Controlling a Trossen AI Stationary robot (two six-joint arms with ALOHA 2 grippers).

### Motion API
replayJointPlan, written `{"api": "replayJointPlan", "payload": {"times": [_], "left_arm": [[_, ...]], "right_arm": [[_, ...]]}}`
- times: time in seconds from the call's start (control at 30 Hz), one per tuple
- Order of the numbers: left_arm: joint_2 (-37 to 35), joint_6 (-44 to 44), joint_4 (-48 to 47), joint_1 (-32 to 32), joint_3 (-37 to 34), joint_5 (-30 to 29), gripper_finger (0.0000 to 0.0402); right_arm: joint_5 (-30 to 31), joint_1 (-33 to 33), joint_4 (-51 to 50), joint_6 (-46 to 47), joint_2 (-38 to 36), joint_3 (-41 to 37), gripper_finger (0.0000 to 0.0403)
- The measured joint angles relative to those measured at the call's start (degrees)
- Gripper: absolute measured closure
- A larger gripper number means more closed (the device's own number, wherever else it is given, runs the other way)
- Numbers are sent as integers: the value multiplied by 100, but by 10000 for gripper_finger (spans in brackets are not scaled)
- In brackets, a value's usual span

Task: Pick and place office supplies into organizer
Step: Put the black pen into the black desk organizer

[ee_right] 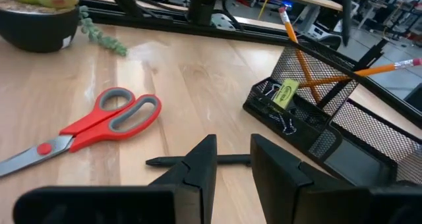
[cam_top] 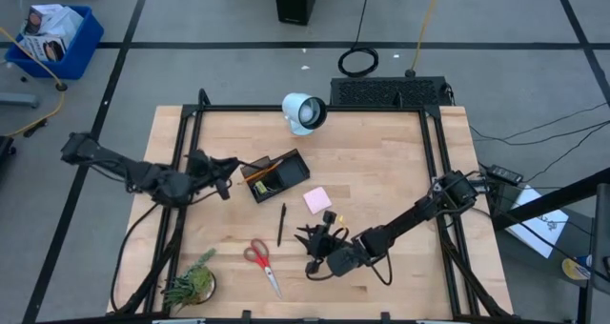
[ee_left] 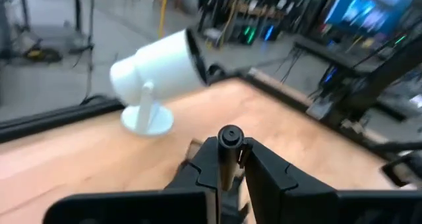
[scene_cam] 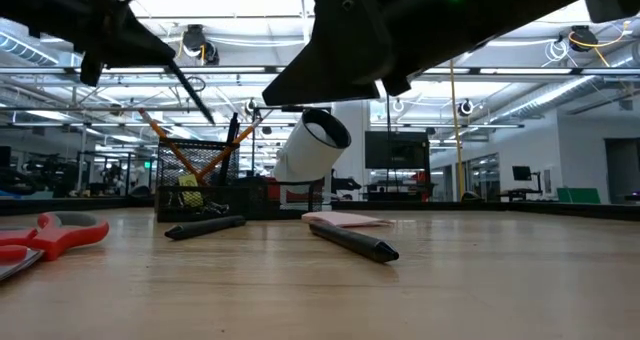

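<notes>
Gripping a slim black pen (ee_left: 228, 151) between its pressed-in fingers (ee_left: 273, 178), the left gripper (cam_top: 221, 174) hangs above the table's left half, just left of the organizer; in its wrist view the pen's end points up out of the fingers. The potted plant (cam_top: 191, 284) sits at the table's (cam_top: 381, 172) near left corner. Red-handled scissors (cam_top: 259, 264) lie near the near edge, right of the plant. The black mesh organizer (cam_top: 274, 175) stands left of centre toward the far edge, holding two orange pencils (ee_right: 300, 59) that lean crossed, a black pen and black clips with a yellow one (ee_right: 285, 94) in its low compartment. A second black pen (cam_top: 281, 223) lies flat between the organizer and the scissors. The white lamp-like cylinder (cam_top: 304, 113) stands at the far edge, right of the organizer. The pink sticky-note pad (cam_top: 317, 200) lies near the table's middle. The right gripper (cam_top: 319, 248) hovers low just on the near side of the pad, its fingers (ee_right: 201, 168) parted with a narrow gap and nothing between them, the loose pen showing on the wood beyond them.
</notes>
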Motion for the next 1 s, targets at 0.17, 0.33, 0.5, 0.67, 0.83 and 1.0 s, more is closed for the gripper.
{"api": "replayJointPlan", "payload": {"times": [0.17, 0.33, 0.5, 0.67, 0.83, 1.0], "left_arm": [[231, -389, -977, 495, 527, 715, 347], [642, -484, -976, 969, 539, 1494, 353], [1261, -492, -951, 1419, 539, 2012, 356], [1665, -442, -1035, 1713, 592, 2024, 343], [1767, -452, -807, 1689, 779, 2274, 354], [1775, -191, -870, 1449, 1121, 2301, 355]], "right_arm": [[-12, 0, -9, 26, 0, 0, 316], [-15, 0, -25, 47, 0, 0, 316], [-15, -2, -44, 50, 2, 0, 316], [-17, -10, -42, 155, 2, -29, 316], [-17, -89, -29, 442, 2, -212, 316], [-26, -182, 413, 741, 7, -547, 316]]}}
